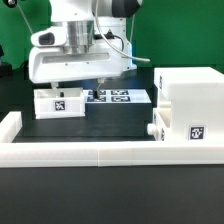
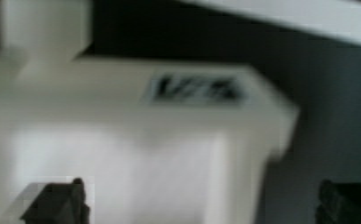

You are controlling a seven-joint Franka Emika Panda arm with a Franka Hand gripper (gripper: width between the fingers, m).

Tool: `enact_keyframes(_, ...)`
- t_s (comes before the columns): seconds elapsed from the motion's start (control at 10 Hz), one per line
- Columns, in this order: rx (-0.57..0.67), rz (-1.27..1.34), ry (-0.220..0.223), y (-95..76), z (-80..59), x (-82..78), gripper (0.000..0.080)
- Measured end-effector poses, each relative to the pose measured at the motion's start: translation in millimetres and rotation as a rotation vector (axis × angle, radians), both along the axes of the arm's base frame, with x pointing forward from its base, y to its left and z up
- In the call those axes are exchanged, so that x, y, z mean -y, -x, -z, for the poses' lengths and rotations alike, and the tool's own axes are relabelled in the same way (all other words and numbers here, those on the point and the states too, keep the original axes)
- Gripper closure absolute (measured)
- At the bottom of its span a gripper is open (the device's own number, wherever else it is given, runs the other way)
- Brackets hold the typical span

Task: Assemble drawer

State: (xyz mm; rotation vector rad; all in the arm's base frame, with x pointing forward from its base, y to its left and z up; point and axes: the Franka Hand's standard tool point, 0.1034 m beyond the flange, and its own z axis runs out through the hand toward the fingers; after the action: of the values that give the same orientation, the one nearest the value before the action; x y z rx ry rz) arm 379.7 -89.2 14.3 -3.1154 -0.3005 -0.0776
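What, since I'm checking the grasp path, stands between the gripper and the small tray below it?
Nothing visible. The open gripper hangs over the small tray; the wrist view shows only that white part between its fingers. The marker board lies beside the tray, not in the way.

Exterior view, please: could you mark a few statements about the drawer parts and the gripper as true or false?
1. The housing stands at the exterior view's right. True.
2. The gripper is shut on the housing. False: it hangs open over the small tray, at the exterior view's left.
3. The marker board lies flat between the small tray and the housing. True.
4. The small tray sits inside the housing. False: it stands on the table, well apart from it.
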Motion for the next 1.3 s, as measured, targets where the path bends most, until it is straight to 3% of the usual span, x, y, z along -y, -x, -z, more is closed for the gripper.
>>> enact_keyframes(0.5, -0.002, -0.024, 0.004, 8.6, 9.1, 1.6, 0.015)
enact_keyframes(0.7, 0.004, -0.027, 0.004, 4.7, 8.1, 0.5, 0.0422)
enact_keyframes(0.8, 0.004, -0.027, 0.005, 4.6, 8.0, 0.6, 0.0422)
enact_keyframes(0.9, 0.004, -0.027, 0.005, 4.6, 8.0, 0.6, 0.0605)
enact_keyframes(1.0, 0.004, -0.027, 0.005, 4.6, 8.0, 0.6, 0.0726)
enact_keyframes(1.3, 0.004, -0.028, 0.004, 4.6, 8.1, 0.6, 0.0757)
